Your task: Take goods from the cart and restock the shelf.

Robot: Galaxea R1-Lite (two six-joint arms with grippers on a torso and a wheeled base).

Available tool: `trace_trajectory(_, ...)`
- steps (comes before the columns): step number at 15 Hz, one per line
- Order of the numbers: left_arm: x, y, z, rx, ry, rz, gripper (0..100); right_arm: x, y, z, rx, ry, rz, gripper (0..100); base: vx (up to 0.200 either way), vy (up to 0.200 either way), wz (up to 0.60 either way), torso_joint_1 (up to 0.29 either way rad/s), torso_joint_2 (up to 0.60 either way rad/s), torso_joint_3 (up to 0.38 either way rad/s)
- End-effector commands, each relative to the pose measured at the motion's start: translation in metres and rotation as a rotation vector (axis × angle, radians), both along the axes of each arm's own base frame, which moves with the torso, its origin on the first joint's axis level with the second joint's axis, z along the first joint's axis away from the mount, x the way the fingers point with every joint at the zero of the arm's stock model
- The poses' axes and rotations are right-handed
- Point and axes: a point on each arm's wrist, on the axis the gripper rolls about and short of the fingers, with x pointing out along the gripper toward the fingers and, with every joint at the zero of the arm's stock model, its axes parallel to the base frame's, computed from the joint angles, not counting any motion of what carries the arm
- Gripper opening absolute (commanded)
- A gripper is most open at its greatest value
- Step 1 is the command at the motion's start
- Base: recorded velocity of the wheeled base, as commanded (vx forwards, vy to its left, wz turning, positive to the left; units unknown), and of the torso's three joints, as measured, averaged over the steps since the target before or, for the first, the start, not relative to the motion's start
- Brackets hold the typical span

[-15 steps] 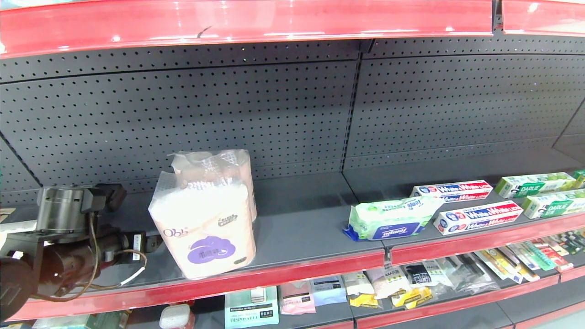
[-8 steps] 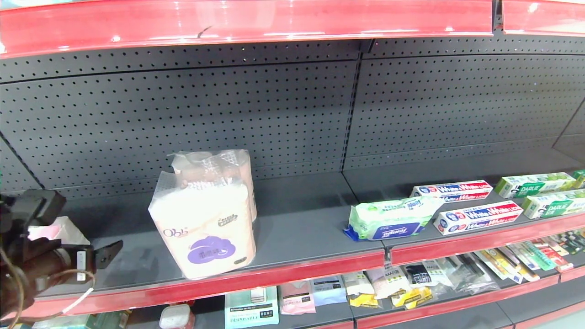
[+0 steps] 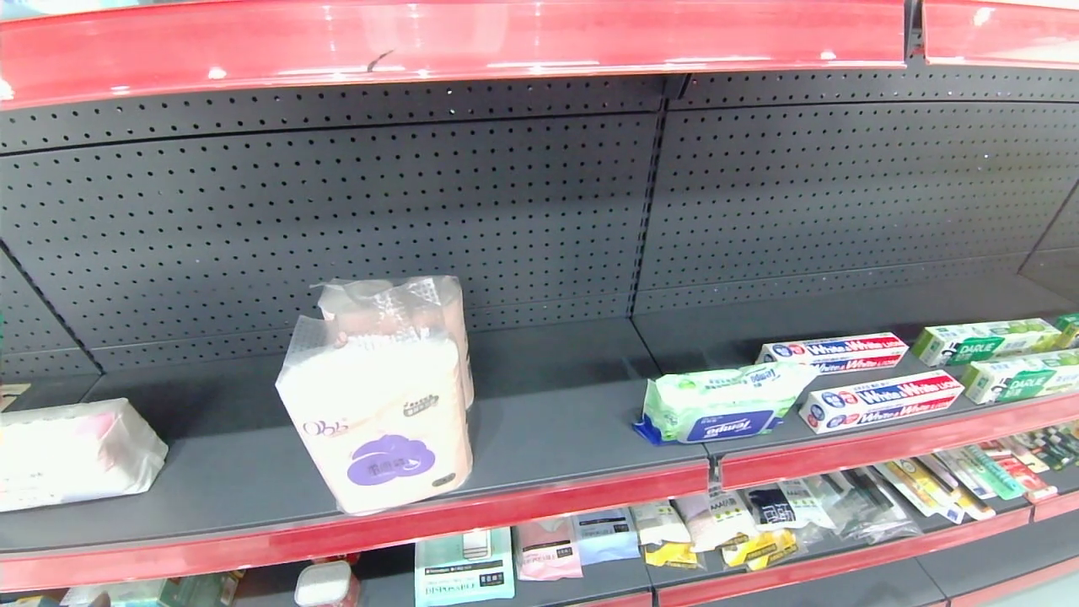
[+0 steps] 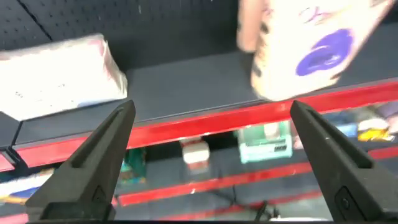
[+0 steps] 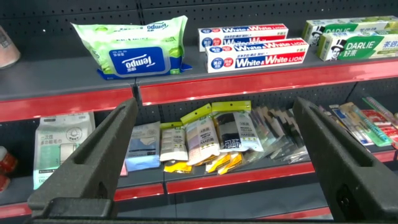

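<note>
Bright even light; glare streaks on red shelf edge (image 3: 506,34); fisheye bowing.

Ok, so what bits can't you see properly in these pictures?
Head view: white soft pack cut off by the left edge.
Head view: rear roll pack mostly hidden behind the front roll pack.
Left wrist view: front roll pack blurred, its top cut off by the edge.

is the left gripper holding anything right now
No, the left gripper has its jaws wide apart with nothing between them, and the tissue pack lies on the shelf beyond it.
</note>
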Motion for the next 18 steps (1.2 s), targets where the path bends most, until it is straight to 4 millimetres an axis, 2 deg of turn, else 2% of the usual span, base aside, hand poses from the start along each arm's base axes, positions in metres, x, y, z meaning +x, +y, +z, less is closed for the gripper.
trace_trajectory(1, -0.031, -0.003, -0.027, -0.052, -0.071, 0.003, 100, 0.0, 0.0, 0.0, 0.0, 0.001, 0.0, 100, 0.0, 0.0, 0.0, 0.0, 0.0, 0.0)
trace_trajectory(2, -0.027, -0.001, -0.042, -0.042, -0.026, 0.08, 100, 0.0, 0.0, 0.0, -0.002, 0.001, 0.002, 100, 0.0, 0.0, 0.0, 0.0, 0.0, 0.0)
trace_trajectory(4, -0.025, 0.001, -0.041, -0.041, -0.06, 0.138, 100, 0.0, 0.0, 0.0, -0.002, 0.001, 0.0, 100, 0.0, 0.0, 0.0, 0.0, 0.0, 0.0)
trace_trajectory(7, -0.022, 0.0, -0.044, -0.06, -0.097, 0.116, 100, 0.0, 0.0, 0.0, -0.002, 0.001, 0.0, 100, 0.0, 0.0, 0.0, 0.0, 0.0, 0.0)
trace_trajectory(8, -0.021, -0.001, -0.044, -0.12, -0.113, 0.051, 100, 0.0, 0.0, 0.0, -0.002, 0.001, 0.0, 100, 0.0, 0.0, 0.0, 0.0, 0.0, 0.0)
trace_trajectory(9, -0.021, -0.003, -0.045, -0.108, -0.108, -0.021, 100, 0.0, 0.0, 0.0, 0.0, 0.001, 0.0, 100, 0.0, 0.0, 0.0, 0.0, 0.0, 0.0)
trace_trajectory(11, -0.02, -0.002, -0.045, -0.117, -0.097, 0.025, 100, 0.0, 0.0, 0.0, 0.0, 0.001, 0.0, 100, 0.0, 0.0, 0.0, 0.0, 0.0, 0.0)
trace_trajectory(13, -0.019, 0.002, -0.051, -0.064, -0.121, 0.174, 100, 0.0, 0.0, 0.0, -0.002, 0.001, 0.0, 100, 0.0, 0.0, 0.0, 0.0, 0.0, 0.0)
trace_trajectory(18, -0.019, 0.001, -0.051, -0.053, -0.112, 0.159, 100, 0.0, 0.0, 0.0, -0.002, 0.001, 0.0, 100, 0.0, 0.0, 0.0, 0.0, 0.0, 0.0)
